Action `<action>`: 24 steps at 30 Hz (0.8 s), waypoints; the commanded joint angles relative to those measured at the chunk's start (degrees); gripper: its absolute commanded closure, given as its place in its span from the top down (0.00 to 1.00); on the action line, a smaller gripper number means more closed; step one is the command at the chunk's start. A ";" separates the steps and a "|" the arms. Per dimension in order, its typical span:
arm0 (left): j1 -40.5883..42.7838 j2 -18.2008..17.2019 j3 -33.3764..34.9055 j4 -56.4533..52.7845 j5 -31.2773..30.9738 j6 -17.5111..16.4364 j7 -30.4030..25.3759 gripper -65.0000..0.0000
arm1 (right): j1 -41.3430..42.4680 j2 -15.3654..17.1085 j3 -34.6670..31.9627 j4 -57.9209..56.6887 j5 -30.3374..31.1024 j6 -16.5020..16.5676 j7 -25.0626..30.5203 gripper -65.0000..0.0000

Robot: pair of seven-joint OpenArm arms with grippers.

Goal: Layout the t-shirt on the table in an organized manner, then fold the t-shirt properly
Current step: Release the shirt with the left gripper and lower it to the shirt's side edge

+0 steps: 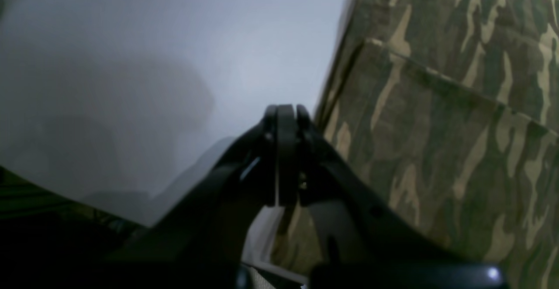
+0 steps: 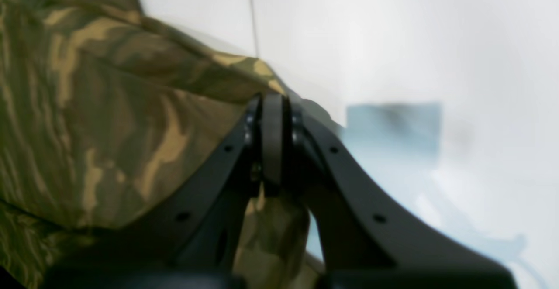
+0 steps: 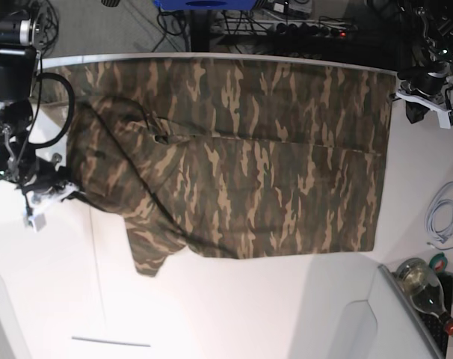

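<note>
The camouflage t-shirt point(image 3: 249, 157) lies spread wide over the white table point(image 3: 234, 307), flat on its right part and rumpled at the left with a flap hanging toward the front. My right gripper point(image 3: 62, 193) is at the shirt's left edge. In the right wrist view its jaws point(image 2: 273, 99) are shut, with the t-shirt point(image 2: 109, 118) drawn up into the tips. My left gripper point(image 3: 413, 105) sits off the shirt's far right corner. In the left wrist view it point(image 1: 284, 110) is shut over bare table, just beside the t-shirt point(image 1: 445, 127) edge, with nothing seen between the fingers.
A glass bottle point(image 3: 424, 288), a green tape roll point(image 3: 438, 262) and a white cable point(image 3: 443, 217) lie at the right edge. Cables and a power strip point(image 3: 309, 28) run behind the table. A thin dark seam point(image 2: 252, 14) crosses the tabletop.
</note>
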 commanded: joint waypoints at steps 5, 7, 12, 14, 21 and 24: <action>-0.17 -1.98 -0.07 1.23 -0.46 -0.30 -1.21 0.00 | -3.27 -0.26 2.09 11.94 1.11 0.19 -3.36 0.01; -0.35 -2.16 0.02 1.23 -0.46 -0.30 -1.21 0.00 | -5.12 -1.84 4.73 15.81 0.76 0.19 -4.41 0.01; -4.13 -4.53 0.11 -1.14 0.06 -0.30 -0.77 0.00 | -8.37 -3.07 6.84 23.89 1.11 0.19 -7.14 0.01; -6.59 -5.50 0.11 -2.99 2.35 -0.30 -0.77 0.00 | -9.16 -4.39 7.01 26.00 0.85 0.19 -7.58 0.01; -19.77 -9.72 0.11 -17.32 11.58 -2.23 -0.77 0.00 | -9.34 -4.92 6.66 27.23 0.85 0.19 -7.84 0.01; -23.99 -11.48 0.11 -22.85 11.85 -7.68 -0.69 0.00 | -9.34 -4.92 6.66 27.32 0.85 0.19 -7.84 0.01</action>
